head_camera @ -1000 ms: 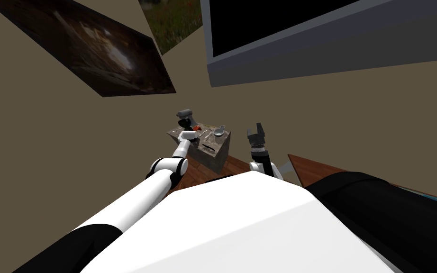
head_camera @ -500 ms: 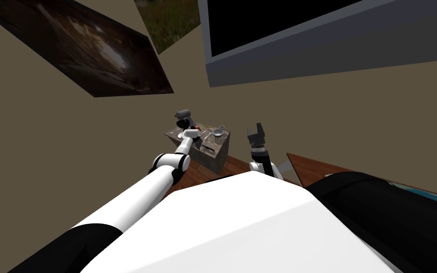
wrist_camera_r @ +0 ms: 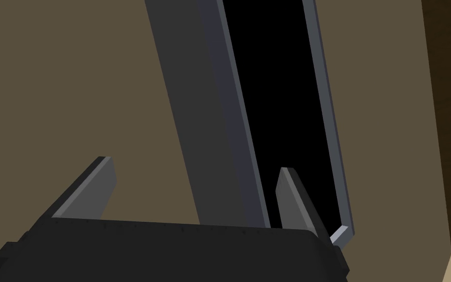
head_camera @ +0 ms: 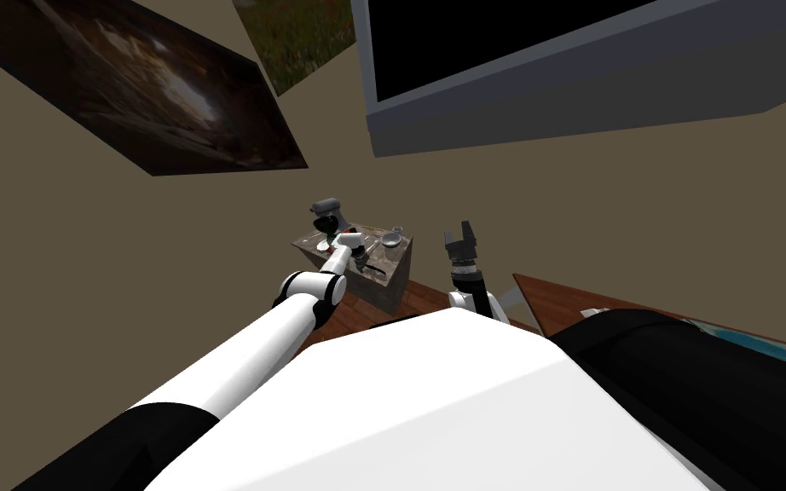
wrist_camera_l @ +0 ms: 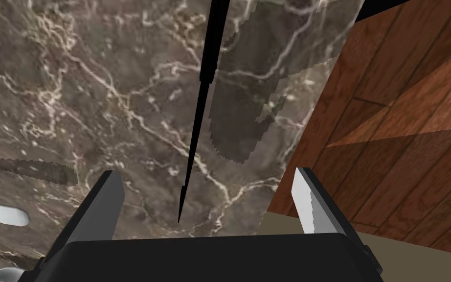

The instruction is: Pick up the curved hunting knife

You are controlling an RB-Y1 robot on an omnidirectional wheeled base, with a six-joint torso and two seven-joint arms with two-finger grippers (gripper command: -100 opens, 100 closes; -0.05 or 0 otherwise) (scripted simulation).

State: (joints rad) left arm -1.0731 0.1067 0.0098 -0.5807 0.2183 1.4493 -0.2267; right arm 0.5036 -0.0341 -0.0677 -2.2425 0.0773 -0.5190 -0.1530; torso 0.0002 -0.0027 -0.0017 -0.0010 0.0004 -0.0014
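Left gripper (wrist_camera_l: pixel 206 175): fingers spread wide, nothing between them. It hangs over the marble counter (wrist_camera_l: pixel 97 98), looking down so that the knife (wrist_camera_l: pixel 202 93) falls in the gap. You probably hold it open to straddle the knife before closing.

Knife: black and slender, lying on the counter near the edge that drops to the wooden floor (wrist_camera_l: pixel 391 122). Its long axis runs away from the gripper's body, slightly slanted, roughly square to the line between the fingers. The narrow pointed end faces the gripper; the thicker end runs out of view. You can barely see its curve from here.

Head view: the counter sits at frame centre.

Right gripper (head_camera: pixel 459 228): right of centre, raised, fingers apart, empty. I judge it parked clear of your working arm.
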